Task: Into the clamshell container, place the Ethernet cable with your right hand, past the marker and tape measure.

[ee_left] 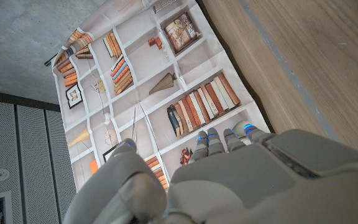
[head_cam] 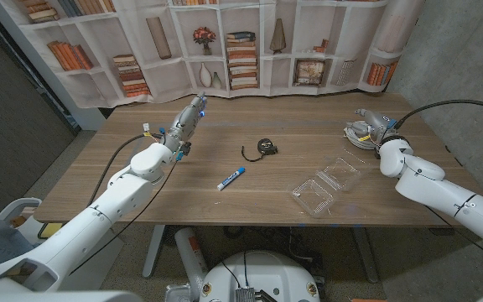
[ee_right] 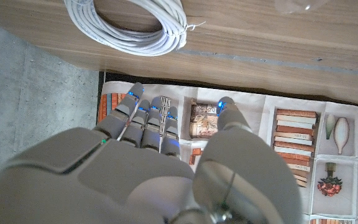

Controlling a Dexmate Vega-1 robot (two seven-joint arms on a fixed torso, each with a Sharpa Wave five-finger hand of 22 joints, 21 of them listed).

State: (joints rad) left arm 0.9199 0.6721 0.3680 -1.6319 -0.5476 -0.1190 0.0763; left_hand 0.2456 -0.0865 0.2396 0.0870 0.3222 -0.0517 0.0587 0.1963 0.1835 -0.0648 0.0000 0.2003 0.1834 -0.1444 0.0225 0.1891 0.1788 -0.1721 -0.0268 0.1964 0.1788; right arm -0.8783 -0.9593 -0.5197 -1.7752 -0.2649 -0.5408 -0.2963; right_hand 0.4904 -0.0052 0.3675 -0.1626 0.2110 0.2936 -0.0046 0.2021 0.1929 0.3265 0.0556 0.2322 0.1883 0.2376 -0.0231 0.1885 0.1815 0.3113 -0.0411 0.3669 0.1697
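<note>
The white Ethernet cable (head_cam: 358, 135) (ee_right: 129, 25) lies coiled on the table at the back right. My right hand (head_cam: 376, 125) (ee_right: 166, 168) hovers right beside the coil, fingers stretched out and apart, holding nothing. The clear clamshell container (head_cam: 327, 186) lies open nearer the front edge, and a corner of it (ee_right: 297, 6) is in the right wrist view. A black tape measure (head_cam: 264, 147) and a blue-and-white marker (head_cam: 231, 178) lie mid-table. My left hand (head_cam: 188, 120) (ee_left: 229, 180) is at the back left with its fingers extended and nothing in it.
A bookshelf-print backdrop (head_cam: 241, 42) (ee_left: 166, 93) hangs behind the table's far edge. Bare wood (head_cam: 309, 117) lies between the tape measure and the cable. The table's right edge (head_cam: 430, 134) runs close to the cable.
</note>
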